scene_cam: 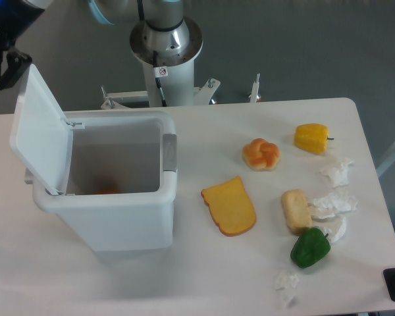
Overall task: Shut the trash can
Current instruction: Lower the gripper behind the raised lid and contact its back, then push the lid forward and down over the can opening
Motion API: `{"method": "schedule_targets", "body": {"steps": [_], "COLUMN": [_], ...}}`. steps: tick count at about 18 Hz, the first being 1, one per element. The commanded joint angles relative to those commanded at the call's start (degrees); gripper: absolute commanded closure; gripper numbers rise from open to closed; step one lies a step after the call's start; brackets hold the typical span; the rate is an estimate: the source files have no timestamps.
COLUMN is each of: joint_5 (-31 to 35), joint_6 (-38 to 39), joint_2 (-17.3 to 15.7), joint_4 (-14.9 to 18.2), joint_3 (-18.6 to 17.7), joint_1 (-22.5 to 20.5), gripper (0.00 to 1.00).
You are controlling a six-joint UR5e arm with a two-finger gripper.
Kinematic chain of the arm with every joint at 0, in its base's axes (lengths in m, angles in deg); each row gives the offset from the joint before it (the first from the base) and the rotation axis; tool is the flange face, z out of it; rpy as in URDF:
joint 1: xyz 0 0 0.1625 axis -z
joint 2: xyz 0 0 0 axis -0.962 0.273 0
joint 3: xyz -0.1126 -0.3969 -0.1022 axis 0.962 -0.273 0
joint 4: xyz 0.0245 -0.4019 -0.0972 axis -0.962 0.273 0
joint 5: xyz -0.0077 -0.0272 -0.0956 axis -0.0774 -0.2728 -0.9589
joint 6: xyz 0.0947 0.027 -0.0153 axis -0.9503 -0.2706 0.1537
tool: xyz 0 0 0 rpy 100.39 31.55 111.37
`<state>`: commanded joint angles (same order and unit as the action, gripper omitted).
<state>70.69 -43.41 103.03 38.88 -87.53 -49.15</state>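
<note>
Only one view is on offer, the fixed camera looking down on the desk (204, 276). Left of centre stands the trash can (118, 210), its lid (41, 135) raised steeply on the left-hand side and its mouth wide open, so the closing is not yet done. At the upper left corner of the frame the hand (1, 62) sits just beside the lid's top edge, seemingly behind it. Most of the hand is cut off by the frame; I cannot tell how far apart its fingers are, and nothing shows in its grip.

As for risk, a push placed too low or too near the hinge could, I judge, shove the whole light bin across the desk or tip it rather than swing the lid over. A glancing contact on the corner might slip off, and a fast swing could make the lid bounce back up without catching the grey latch (169, 153) on the right rim.

Whether the hand touches the lid is hard to make out. Inside the bin an orange shape (107, 192) shows at the bottom, too shadowed to identify. To the right, well apart from the bin, lie a slice of toast (229, 206) and a green pepper (310, 247).
</note>
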Motion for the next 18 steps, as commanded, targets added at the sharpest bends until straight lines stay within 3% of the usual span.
{"method": "schedule_targets", "body": {"steps": [8,15,18], "joint_5": [7.73,21.80,22.69], "joint_6": [-0.53,-1.85,-1.85], "joint_2": [-0.70,-0.62,-0.61], "joint_4": [-0.17,-0.26,-0.35], "joint_3": [-0.62,-0.70,-0.79], "joint_1": [-0.26,-1.32,-2.72], "gripper": [0.00,0.00,0.00]}}
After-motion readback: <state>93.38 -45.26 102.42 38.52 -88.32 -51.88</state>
